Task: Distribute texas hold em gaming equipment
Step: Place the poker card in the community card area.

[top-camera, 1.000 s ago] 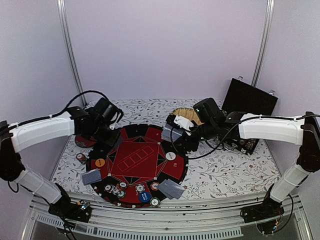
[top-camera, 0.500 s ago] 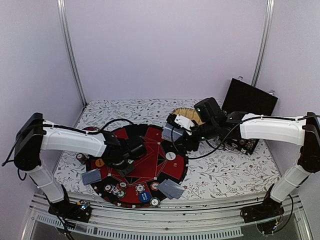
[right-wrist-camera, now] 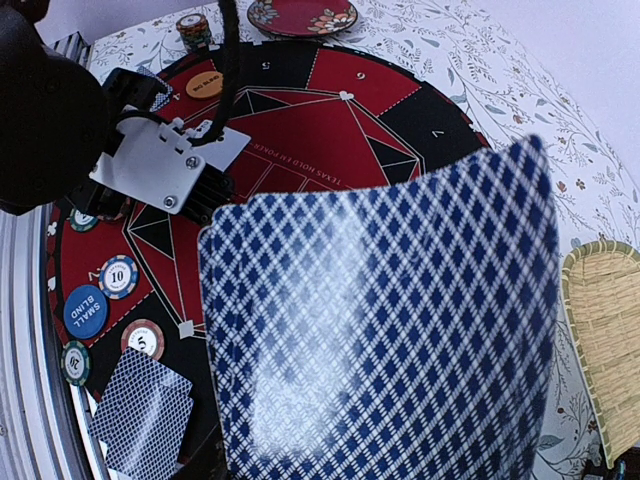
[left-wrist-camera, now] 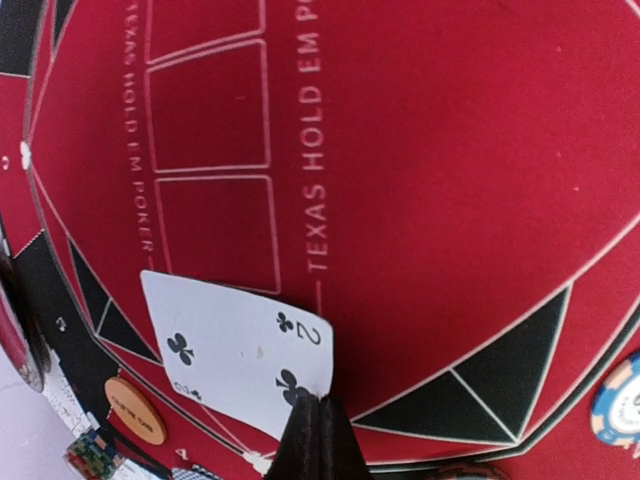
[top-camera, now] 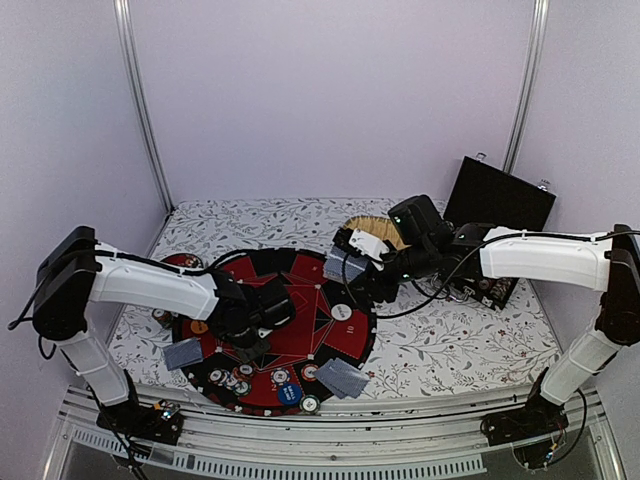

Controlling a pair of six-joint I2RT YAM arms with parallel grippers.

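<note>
Poker mat point(top-camera: 305, 300): left tool point(left-wrist-camera: 318, 420) has swung in, pinching a card point(left-wrist-camera: 235, 350).

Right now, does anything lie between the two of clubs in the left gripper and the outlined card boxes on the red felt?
Nothing visible does. The left gripper pinches the two of clubs by a corner, and the outlined boxes beside it on the red felt are bare. The chips sit out on the red and black outer ring.

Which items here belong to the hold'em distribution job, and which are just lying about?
Job: two of clubs in left claw; blue-backed card in right claw; small blind button; numbered chips; orange button; poker mat.
Lying about: straw tray; red patterned dish; black case.
</note>
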